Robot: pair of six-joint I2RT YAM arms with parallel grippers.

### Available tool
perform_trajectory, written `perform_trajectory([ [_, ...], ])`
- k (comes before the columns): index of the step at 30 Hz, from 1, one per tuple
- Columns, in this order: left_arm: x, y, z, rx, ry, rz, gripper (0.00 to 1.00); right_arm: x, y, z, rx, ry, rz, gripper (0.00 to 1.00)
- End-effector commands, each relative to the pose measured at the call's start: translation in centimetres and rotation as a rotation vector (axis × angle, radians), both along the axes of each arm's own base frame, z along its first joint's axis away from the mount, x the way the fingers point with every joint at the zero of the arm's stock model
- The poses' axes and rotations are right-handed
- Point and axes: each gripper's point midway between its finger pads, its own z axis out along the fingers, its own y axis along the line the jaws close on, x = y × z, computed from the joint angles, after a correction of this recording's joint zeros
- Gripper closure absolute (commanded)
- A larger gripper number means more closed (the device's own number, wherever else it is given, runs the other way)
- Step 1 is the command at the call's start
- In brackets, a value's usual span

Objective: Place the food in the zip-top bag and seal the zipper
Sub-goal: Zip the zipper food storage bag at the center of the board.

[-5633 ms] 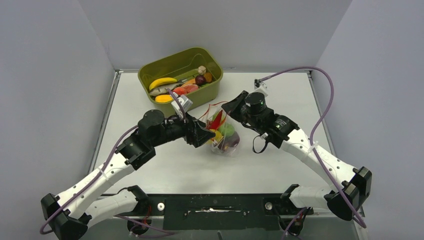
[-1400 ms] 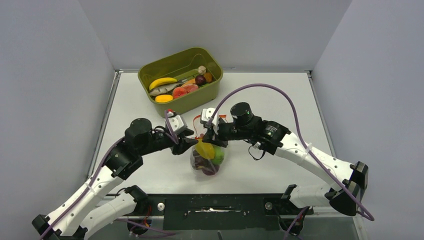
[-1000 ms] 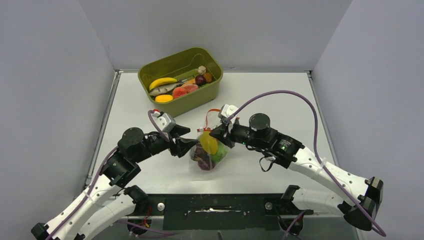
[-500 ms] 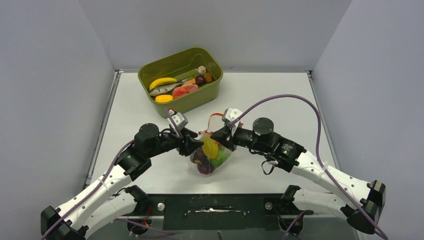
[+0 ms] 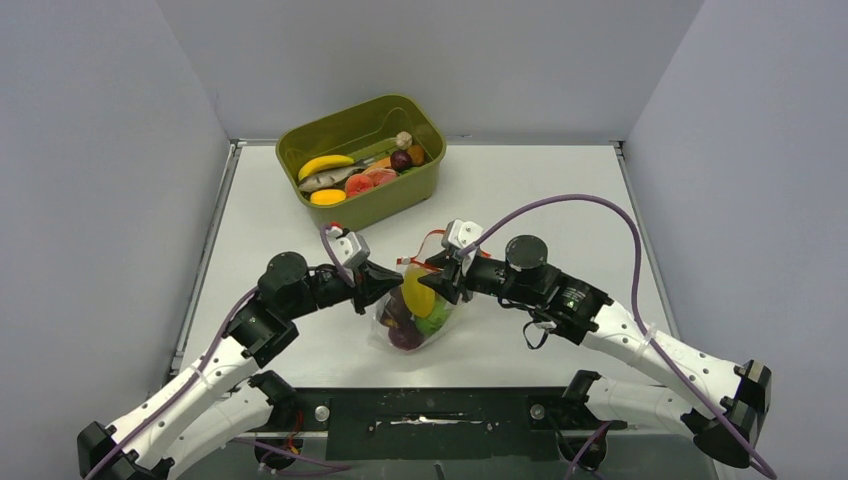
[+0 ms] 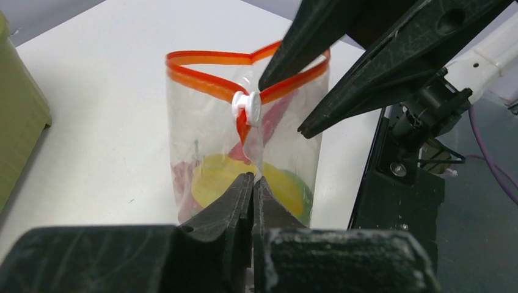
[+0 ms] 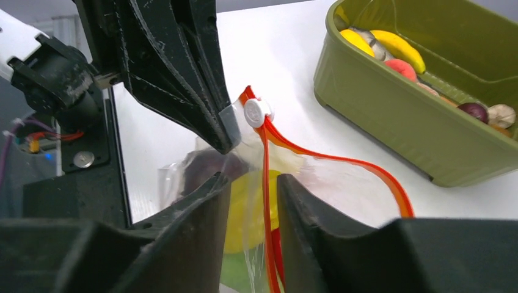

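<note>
White table (image 5: 560, 200), left gripper (image 6: 252, 178) tight on zip-top bag (image 6: 198, 122) (food (image 6: 211, 183) inside), right gripper (image 7: 250, 183) apart astride zipper (image 7: 342, 162).

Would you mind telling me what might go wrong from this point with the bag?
The left jaws pinch only a thin edge of the zip-top bag below the white slider, so it might slip free under a pull. The right jaws stand apart astride the zipper, holding nothing; the open bag, full of food, could sag or tip.
</note>
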Motion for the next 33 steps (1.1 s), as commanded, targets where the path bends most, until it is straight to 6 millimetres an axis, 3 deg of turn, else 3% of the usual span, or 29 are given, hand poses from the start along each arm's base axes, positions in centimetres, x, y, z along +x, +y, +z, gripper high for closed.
perform_trajectory([
  [1,-1.0,-0.2,2.1,-0.052,-0.110,-0.062,1.00,-0.2,0.1,4.7,0.045,-0.138,0.043,0.59],
  [5,-1.5,-0.1,1.5,-0.046,-0.115,-0.078,1.00,-0.7,0.3,6.1,0.017,-0.203,0.097,0.47],
  [8,-1.9,-0.1,1.5,-0.054,-0.138,-0.100,1.00,-0.9,0.6,6.2,-0.030,-0.239,0.149,0.43],
  [16,-2.7,0.1,1.2,-0.055,-0.168,-0.129,1.00,-3.2,1.8,6.1,-0.091,-0.266,0.358,0.48],
  [19,-2.9,0.3,1.0,-0.054,-0.183,-0.131,1.00,-4.1,2.4,5.1,-0.115,-0.243,0.443,0.49],
  [23,-3.2,0.3,0.9,-0.056,-0.189,-0.140,1.00,-4.0,2.8,3.8,-0.170,-0.216,0.481,0.50],
  [33,-3.7,0.0,0.7,-0.064,-0.190,-0.175,1.00,-3.5,4.0,3.0,-0.191,-0.218,0.517,0.46],
])
